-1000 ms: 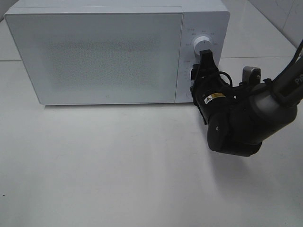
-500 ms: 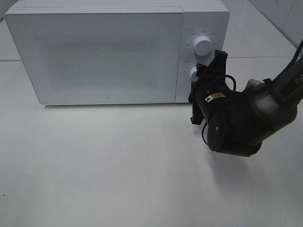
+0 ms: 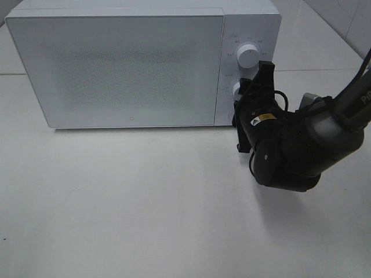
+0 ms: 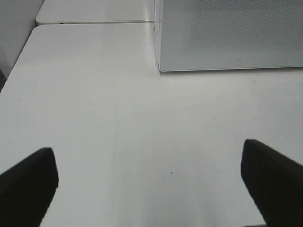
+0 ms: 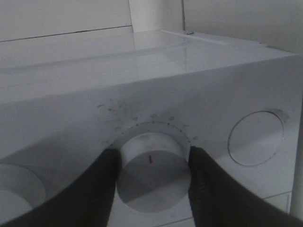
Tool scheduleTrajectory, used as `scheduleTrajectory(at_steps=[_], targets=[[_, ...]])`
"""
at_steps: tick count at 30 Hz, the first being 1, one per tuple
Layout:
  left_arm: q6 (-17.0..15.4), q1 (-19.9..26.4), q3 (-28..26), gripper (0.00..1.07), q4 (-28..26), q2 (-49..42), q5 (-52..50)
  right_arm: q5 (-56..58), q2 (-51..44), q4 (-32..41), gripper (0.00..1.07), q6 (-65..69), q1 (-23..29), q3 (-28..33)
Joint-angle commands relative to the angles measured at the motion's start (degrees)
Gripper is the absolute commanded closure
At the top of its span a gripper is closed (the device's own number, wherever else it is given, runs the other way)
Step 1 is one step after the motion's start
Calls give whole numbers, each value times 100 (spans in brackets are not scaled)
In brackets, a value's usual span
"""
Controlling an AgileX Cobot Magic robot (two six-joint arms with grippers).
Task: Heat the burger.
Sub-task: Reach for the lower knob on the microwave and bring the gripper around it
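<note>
The right end effector [image 5: 152, 161] squeezes the lower knob [image 3: 236, 88] on the white microwave [image 3: 252, 20]. The left end effector [image 4: 150, 176] hangs wide open above the counter [image 4: 94, 94]. The burger is hidden, and the door [image 3: 116, 63] is shut.

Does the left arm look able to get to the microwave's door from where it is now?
Probably yes. Only bare table lies between the open left end effector and the closed microwave door; the right end effector is aside, gripping the lower knob.
</note>
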Motion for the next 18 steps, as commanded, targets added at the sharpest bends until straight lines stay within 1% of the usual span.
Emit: scheduleTrajectory(at_steps=[1,3,6,8,9,10,11,13,14,15,16,17,18], targets=[[-46,6,23,6,-40,-155,-23,-825,-23,-189,91,-264,-97,-160],[-46,6,23,6,-40,-155,-23,-819,-23,-218,88,-435,-97,-160],[-46,6,23,6,-40,-155,-23,-819,-23,-218,87,-447,-97,-160],[-46,6,23,6,-40,-155,-23,-819,-23,-212,83,-516,-103,-160],[-46,6,23,6,-40,-155,-23,-819,-23,-212,83,-516,-103,-160],[-46,6,23,6,-40,-155,-23,-819,-23,-189,79,-625,-109,-160],[-46,6,23,6,-40,-155,-23,-819,-23,-189,79,-625,-109,-160],[-46,6,23,6,-40,-155,-23,-819,-23,-166,68,-762,-109,-160],[-46,6,23,6,-40,-155,-23,-819,-23,-166,68,-762,-109,-160],[-46,6,23,6,-40,-155,-23,-819,-40,-166,59,-842,-109,-155],[-46,6,23,6,-40,-155,-23,-819,-40,-166,59,-842,-109,-155],[-46,6,23,6,-40,-155,-23,-825,-40,-166,56,-894,-109,-143],[-46,6,23,6,-40,-155,-23,-791,-74,-183,46,-985,-109,-126]])
